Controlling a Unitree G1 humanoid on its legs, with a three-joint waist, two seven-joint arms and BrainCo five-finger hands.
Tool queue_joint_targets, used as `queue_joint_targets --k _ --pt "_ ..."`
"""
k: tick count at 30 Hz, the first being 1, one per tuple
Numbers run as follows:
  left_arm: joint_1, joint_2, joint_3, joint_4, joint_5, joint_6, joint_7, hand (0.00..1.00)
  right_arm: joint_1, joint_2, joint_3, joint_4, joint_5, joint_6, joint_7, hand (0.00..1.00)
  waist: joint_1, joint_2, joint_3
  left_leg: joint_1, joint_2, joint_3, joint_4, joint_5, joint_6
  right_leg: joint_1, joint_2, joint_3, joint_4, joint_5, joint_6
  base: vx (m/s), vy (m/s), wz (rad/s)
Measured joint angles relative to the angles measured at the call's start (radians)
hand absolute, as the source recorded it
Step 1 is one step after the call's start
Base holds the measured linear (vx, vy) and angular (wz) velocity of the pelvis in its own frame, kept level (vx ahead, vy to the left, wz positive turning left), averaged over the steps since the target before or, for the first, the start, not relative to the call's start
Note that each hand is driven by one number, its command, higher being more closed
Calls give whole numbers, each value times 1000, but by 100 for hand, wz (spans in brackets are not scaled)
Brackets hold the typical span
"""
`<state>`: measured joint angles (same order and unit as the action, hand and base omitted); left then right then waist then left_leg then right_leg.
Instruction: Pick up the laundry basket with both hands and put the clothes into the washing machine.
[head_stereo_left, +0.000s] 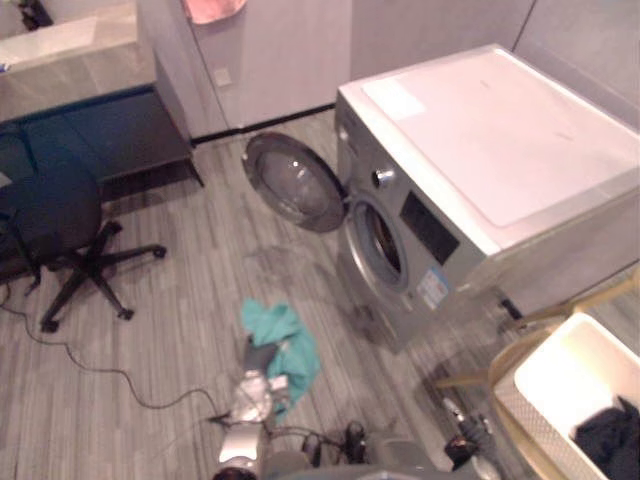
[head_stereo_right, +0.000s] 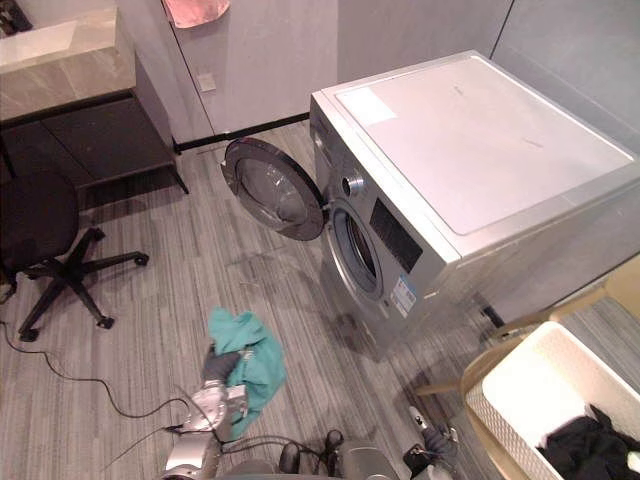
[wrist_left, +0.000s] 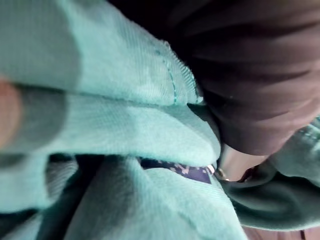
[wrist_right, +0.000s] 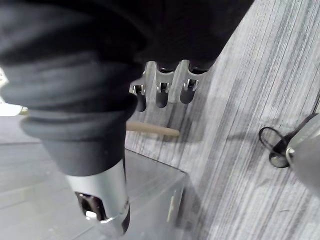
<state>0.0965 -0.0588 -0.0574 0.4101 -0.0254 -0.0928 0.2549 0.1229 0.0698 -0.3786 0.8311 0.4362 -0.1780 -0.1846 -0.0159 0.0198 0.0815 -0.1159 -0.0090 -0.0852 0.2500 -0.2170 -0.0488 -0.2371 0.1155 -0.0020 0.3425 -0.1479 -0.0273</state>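
A teal garment (head_stereo_left: 285, 340) hangs low over the floor in front of the washing machine (head_stereo_left: 480, 150). My left hand (head_stereo_left: 262, 358) is shut on it, and the cloth (wrist_left: 125, 125) bunches close around that hand. The machine's round door (head_stereo_left: 295, 182) stands swung open to the left, with the drum opening (head_stereo_left: 383, 240) dark behind it. The white laundry basket (head_stereo_left: 570, 385) sits at the lower right with dark clothes (head_stereo_left: 610, 440) in it. My right hand (wrist_right: 160, 95) hangs low beside the basket, fingers relaxed, holding nothing.
The basket rests on a light wooden stand (head_stereo_left: 520, 340) close to the machine's side. A black office chair (head_stereo_left: 60, 230) stands at the left before a dark cabinet with a stone counter (head_stereo_left: 70, 60). A pink cloth (head_stereo_left: 212, 8) hangs on the back wall.
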Motion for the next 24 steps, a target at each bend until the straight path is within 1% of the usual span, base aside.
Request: queue_joint_targets --k 1,2,3,4,5,6,7,8,9,10,11,12,13,14,15,16,17,18,19,20,21,22,23,24 --pt "-5 -5 -5 0 -1 0 -3 100 -4 1 0 -1 5 0 -5 0 -1 3 -1 -10 13 16 55 -25 -10 14 12 1 -7 0 -1 312 -135 -13" --pt "-15 -5 -11 -4 -2 0 -12 100 -4 11 0 -10 5 0 -8 0 -2 2 0 -43 35 40 217 -67 -41 51 34 5 -21 -11 -17 238 -111 -11" --pt "-17 -5 -15 -10 -3 0 -16 100 1 17 -2 -16 6 -1 -8 0 -2 2 2 -69 46 49 321 -76 -57 71 44 7 -23 -19 -31 275 -152 -14" --pt "-18 -5 -18 -18 -2 -1 -26 100 9 17 -7 -22 6 0 -7 0 -1 13 5 -135 76 64 552 -65 -88 111 68 13 -25 -39 -61 294 -149 -27" --pt "-17 -5 -13 -21 -2 -1 -37 100 18 15 -6 -25 6 0 -7 0 2 24 4 -207 110 73 771 -56 -101 135 95 29 -18 -57 -82 292 -125 -37" --pt "-17 -6 -8 -24 -2 0 -37 100 20 14 -6 -24 6 0 -8 0 4 27 6 -240 122 82 849 -57 -89 143 102 39 -12 -67 -89 296 -84 -49" --pt "-17 -7 8 -26 -2 0 -37 100 20 16 -5 -23 7 3 -9 0 8 27 10 -293 144 110 928 -70 -64 157 104 63 1 -82 -89 206 -46 -59" --pt "-17 -8 21 -27 -2 2 -36 100 19 13 -3 -25 8 4 -12 0 8 17 18 -337 173 138 932 -90 -28 176 104 105 0 -85 -88 263 -51 -65" --pt "-17 -9 24 -28 -3 2 -35 100 19 14 -1 -27 8 6 -13 0 14 12 22 -354 190 150 909 -99 -12 188 103 127 -4 -85 -87 282 -22 -83" --pt "-17 -9 31 -35 -6 6 -30 100 16 15 12 -37 8 7 -17 0 33 -1 29 -369 225 165 815 -107 2 216 96 172 -21 -86 -86 361 15 -96" --pt "-12 -9 29 -47 -13 7 -25 100 15 12 15 -44 7 7 -25 0 40 -16 28 -369 252 166 659 -109 6 240 86 215 -39 -86 -85 325 49 -101" --pt "-9 -8 28 -52 -13 7 -16 100 9 9 16 -44 7 6 -31 0 42 -23 25 -368 261 157 563 -109 5 246 81 240 -45 -90 -80 360 114 -109" --pt "-7 -5 29 -52 -13 6 -5 100 -11 -4 15 -32 7 6 -33 0 44 -32 16 -367 269 109 399 -99 -12 249 75 294 -52 -98 -65 385 195 -136" --pt "-6 1 31 -52 -13 6 11 100 -48 -28 16 10 3 6 -35 0 46 -26 4 -366 273 50 254 -73 -56 247 73 381 -57 -103 -56 392 242 -150" --pt "-5 1 31 -51 -14 7 15 100 -71 -40 19 34 3 8 -35 0 52 -31 3 -362 281 36 203 -62 -76 247 69 419 -59 -108 -46 396 336 -174" --pt "-5 2 30 -46 -19 7 18 100 -106 -59 21 67 2 8 -35 0 59 -29 -3 -348 290 54 147 -28 -136 256 45 476 -74 -120 -26 389 425 -158" --pt "-6 3 25 -28 -21 6 16 100 -129 -67 17 80 3 7 -36 0 55 -38 -2 -340 277 133 109 16 -158 276 4 502 -95 -125 -17 386 453 -145" --pt "-9 5 8 -7 -21 7 13 100 -132 -77 -7 88 3 5 -38 0 46 -38 -16 -330 246 184 55 94 -119 279 -25 496 -101 -130 -5 403 484 -91" --pt "-9 6 -15 0 -20 7 9 100 -130 -85 -34 92 5 5 -40 0 36 -29 -30 -313 203 220 -26 215 -64 281 -51 478 -97 -144 28 345 383 -55" --pt "-11 10 -29 0 -20 6 7 100 -131 -88 -58 99 5 5 -42 0 33 -31 -33 -293 181 222 -59 280 -52 277 -65 470 -79 -159 57 538 510 -58" --pt "-47 47 -46 6 -20 10 7 100 -144 -55 -98 125 7 7 -48 0 29 -77 -34 -265 161 288 -90 300 -9 193 -77 460 61 -126 191 420 362 -69" --pt "-54 59 -45 3 -20 9 9 100 -149 -48 -96 133 8 8 -48 0 34 -42 -28 -251 184 289 -120 298 -7 124 -64 440 130 -143 221 439 388 -109" --pt "-70 69 -27 3 -19 10 10 100 -158 -45 -94 134 8 8 -47 0 35 -22 -23 -192 206 330 -170 297 -5 65 -92 361 118 -171 192 238 288 -128" --pt "-87 71 -10 4 -8 9 11 100 -152 -46 -94 131 20 7 -50 0 35 -4 -13 -148 208 379 -182 293 1 20 -143 284 63 -160 184 205 281 -121"
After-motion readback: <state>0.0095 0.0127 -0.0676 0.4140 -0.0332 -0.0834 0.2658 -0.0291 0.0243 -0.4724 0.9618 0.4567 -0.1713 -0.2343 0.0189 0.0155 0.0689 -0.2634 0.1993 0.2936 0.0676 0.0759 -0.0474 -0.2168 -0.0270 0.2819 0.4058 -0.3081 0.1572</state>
